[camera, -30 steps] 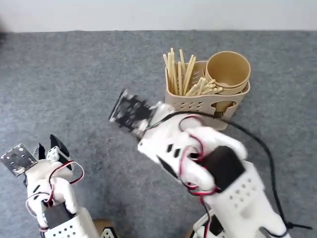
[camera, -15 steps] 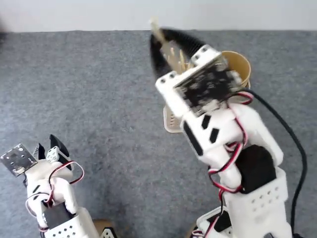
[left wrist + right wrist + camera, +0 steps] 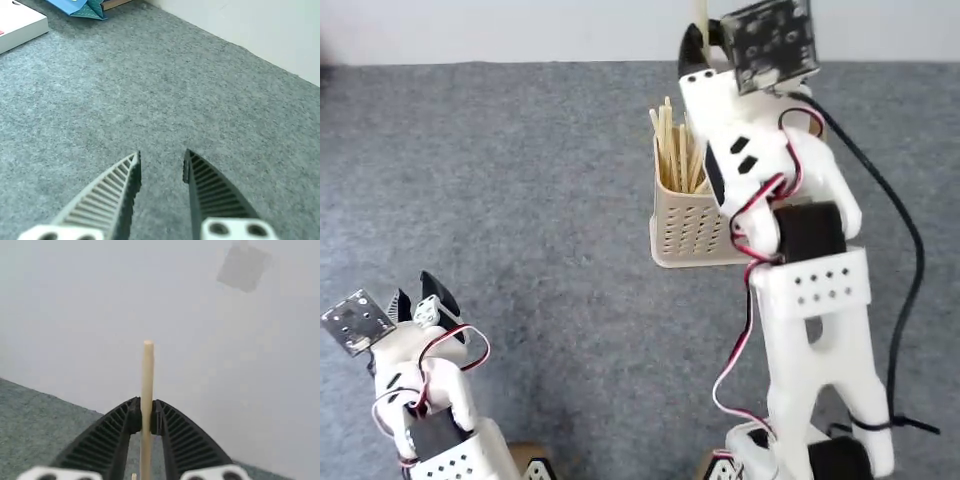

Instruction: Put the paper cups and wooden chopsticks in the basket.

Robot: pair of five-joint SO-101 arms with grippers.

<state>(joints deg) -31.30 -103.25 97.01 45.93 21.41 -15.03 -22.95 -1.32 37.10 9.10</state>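
A cream perforated basket (image 3: 692, 232) stands on the grey carpet at the back right, with several wooden chopsticks (image 3: 676, 148) upright in its left compartment. The right arm rises over the basket and hides the paper cups. My right gripper (image 3: 697, 48) is shut on a single wooden chopstick (image 3: 146, 405), held high above the basket; the stick's tip points at the white wall. My left gripper (image 3: 161, 171) hovers low over bare carpet at the front left (image 3: 418, 293), open with nothing between its fingers.
A white wall borders the carpet at the back. In the left wrist view, a white box (image 3: 17, 26) and a blue object (image 3: 82, 7) lie far off on the carpet. Open carpet stretches left of the basket.
The right arm swung up from in front of the basket to high above it, carrying the chopstick. The left arm stayed still.
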